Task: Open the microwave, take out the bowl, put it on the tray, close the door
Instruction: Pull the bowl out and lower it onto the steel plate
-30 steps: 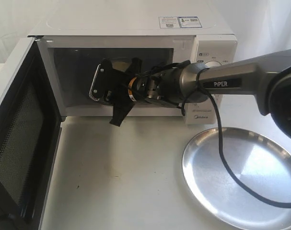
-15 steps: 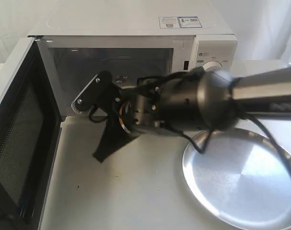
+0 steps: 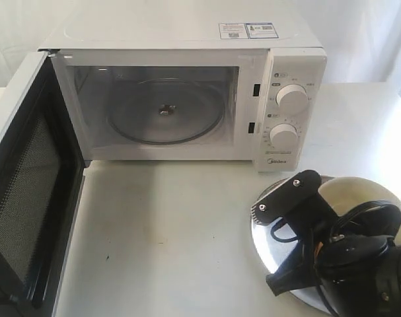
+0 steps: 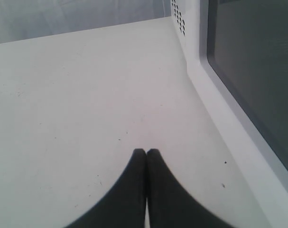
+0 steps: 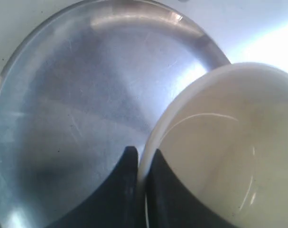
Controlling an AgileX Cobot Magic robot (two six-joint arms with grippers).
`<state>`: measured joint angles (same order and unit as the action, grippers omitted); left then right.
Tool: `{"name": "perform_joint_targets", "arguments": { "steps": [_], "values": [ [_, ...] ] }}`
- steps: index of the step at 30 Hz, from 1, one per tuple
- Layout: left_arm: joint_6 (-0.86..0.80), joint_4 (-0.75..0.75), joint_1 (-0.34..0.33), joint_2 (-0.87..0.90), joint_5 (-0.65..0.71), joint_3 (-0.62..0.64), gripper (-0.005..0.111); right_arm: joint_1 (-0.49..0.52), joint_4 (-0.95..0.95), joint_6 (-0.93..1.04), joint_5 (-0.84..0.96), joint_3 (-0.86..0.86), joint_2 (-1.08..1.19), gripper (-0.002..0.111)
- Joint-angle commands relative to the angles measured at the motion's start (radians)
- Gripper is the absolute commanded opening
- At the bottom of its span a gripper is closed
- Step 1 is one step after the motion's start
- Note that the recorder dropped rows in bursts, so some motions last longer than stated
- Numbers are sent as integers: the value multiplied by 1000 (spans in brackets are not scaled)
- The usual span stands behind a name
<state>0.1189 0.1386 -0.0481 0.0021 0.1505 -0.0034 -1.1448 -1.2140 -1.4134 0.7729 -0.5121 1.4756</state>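
Right end effector [image 5: 141, 154], gripping small cream-white ceramic bowl [image 5: 219, 156] by rim, has left boxy white microwave [image 3: 187, 39], now over round silver tray [image 5: 77, 95].

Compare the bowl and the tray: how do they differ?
The bowl is cream-white; the tray is shiny silver metal. The bowl is smaller and deeper; the tray wider and shallow. The right tool grips the bowl's rim; nothing grips the tray. Both are round.

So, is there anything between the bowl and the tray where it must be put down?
Nothing visible. The right gripper holds the bowl by its rim over the tray, and the tray surface that shows beside the bowl is bare metal. The part directly under the bowl is hidden.
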Motion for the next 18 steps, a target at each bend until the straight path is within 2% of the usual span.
{"name": "perform_joint_targets", "arguments": {
  "steps": [1, 10, 13, 18],
  "values": [
    [6, -4, 1, -2, -2, 3, 0, 31, -92, -70, -59, 24, 17, 0],
    [6, -4, 1, -2, -2, 3, 0, 31, -147, -74, -75, 24, 73, 0],
    [6, -4, 1, -2, -2, 3, 0, 63, -161, -76, -92, 24, 119, 0],
    [6, -4, 1, -2, -2, 3, 0, 89, -225, -169, -83, 24, 158, 0]
  ]
}}
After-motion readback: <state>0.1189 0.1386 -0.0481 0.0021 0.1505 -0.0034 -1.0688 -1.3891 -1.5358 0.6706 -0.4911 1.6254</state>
